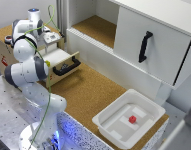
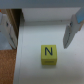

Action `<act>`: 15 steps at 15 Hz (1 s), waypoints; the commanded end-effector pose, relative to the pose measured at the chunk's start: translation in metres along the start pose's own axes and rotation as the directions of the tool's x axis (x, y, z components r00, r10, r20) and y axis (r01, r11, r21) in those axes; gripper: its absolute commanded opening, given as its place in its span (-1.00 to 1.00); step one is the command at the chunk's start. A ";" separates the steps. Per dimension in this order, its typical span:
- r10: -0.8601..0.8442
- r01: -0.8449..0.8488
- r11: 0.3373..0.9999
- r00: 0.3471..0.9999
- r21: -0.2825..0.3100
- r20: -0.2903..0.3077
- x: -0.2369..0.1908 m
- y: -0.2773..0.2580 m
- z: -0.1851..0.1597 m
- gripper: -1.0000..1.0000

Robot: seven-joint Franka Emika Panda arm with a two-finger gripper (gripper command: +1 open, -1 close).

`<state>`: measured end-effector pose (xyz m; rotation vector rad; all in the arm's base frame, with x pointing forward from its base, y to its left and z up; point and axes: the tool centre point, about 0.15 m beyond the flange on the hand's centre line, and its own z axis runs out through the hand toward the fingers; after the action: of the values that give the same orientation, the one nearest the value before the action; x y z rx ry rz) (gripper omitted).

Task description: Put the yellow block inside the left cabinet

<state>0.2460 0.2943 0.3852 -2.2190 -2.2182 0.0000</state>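
Note:
The yellow block [image 2: 48, 54], a small cube marked with a black N, lies on the white floor of the open drawer [image 1: 62, 59] of the wooden box. In the wrist view my gripper [image 2: 40, 28] hangs above it, open, one finger [image 2: 71, 28] on either side and nothing between them. In the exterior view the gripper [image 1: 53, 39] sits over the drawer box, and the arm hides the block. The left cabinet [image 1: 97, 27], a white-walled compartment with a cork-brown floor, stands open further back towards the exterior view's right.
Beside the compartment is a white door with a black handle [image 1: 145, 46]. A white tray [image 1: 145, 107] holding a small red block [image 1: 132, 119] sits at the front right of the cork tabletop. The drawer's black handle [image 1: 66, 67] juts out towards the table.

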 end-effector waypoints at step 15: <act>-0.050 0.041 0.995 0.993 -0.087 -0.103 0.020 0.016 0.077 -1.00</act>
<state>0.2598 0.3028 0.3273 -2.0937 -2.2711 -0.1491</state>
